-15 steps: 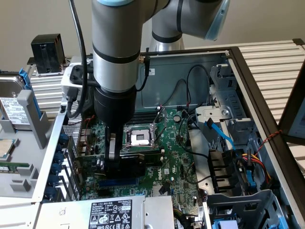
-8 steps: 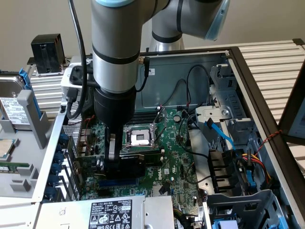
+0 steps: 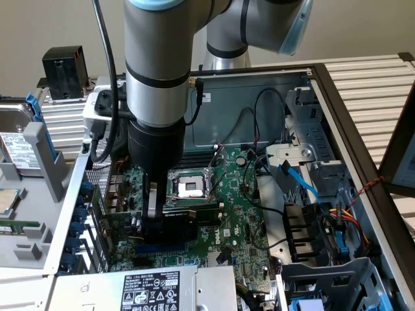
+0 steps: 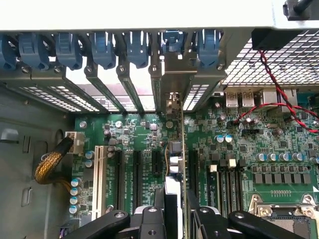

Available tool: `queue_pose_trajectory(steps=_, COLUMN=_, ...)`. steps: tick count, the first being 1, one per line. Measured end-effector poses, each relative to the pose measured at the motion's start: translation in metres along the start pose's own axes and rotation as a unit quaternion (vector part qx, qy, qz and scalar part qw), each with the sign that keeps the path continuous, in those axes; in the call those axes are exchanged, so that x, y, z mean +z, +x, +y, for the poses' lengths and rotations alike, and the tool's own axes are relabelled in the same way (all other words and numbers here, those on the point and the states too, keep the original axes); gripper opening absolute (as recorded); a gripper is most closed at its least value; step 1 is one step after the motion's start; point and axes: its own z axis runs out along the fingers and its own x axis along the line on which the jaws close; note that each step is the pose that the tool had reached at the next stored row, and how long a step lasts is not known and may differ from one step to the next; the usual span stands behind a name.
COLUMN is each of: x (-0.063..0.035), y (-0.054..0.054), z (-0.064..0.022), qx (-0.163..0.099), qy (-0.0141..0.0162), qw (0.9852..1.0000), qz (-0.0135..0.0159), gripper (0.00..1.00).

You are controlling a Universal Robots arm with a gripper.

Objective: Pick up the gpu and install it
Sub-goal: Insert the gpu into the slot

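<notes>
**Exterior view**
Surface: a slatted metal bench (image 3: 369, 78) is carrying an open computer case (image 3: 324, 97), which is lying on its side with the motherboard (image 3: 243, 214) facing up.
Room: a plain pale wall is running behind the bench, and a black box (image 3: 63, 63) is sitting at the far edge on the exterior view's left.
Beside the case: a hard drive (image 3: 16, 146) in a grey and blue holder is lying on the exterior view's left.
Arm: the grey arm (image 3: 155, 78) is reaching straight down into the case.
Claw: the claw (image 3: 155, 214) is gripping the gpu (image 3: 191, 217), its jaws partly closed on the card.
Gpu: it is standing on edge low over the motherboard, just beside the CPU socket (image 3: 190, 186), with its black shroud showing.
Extra detail here: a power supply (image 3: 155, 288) is lying along the near edge, and a blue cable (image 3: 299, 183) is trailing across the exterior view's right.

**Wrist view**
Claw: 2 black fingers (image 4: 149, 221) are pressing on either side of the card.
Gpu: it is showing edge-on as a thin line running from the claw toward the case's rear wall, with its metal bracket (image 4: 174, 74) standing at a rear opening. I cannot tell whether its edge is sitting in a slot.
Extra detail here: a row of blue latches (image 4: 102, 50) is lining the rear wall. A white slot (image 4: 98, 174) is lying apart from the card. A yellow braided cable (image 4: 47, 167) is curling in at the board's edge. Red and black wires (image 4: 279, 99) are crossing the vent grille.
</notes>
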Motion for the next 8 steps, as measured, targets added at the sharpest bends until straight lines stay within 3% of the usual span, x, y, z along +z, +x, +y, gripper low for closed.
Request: queue_pose_trajectory(steps=8, x=0.0004, y=0.0002, z=-0.0001, qx=0.0, qy=-0.0008, qw=1.0, qz=0.0005, gripper=0.27)
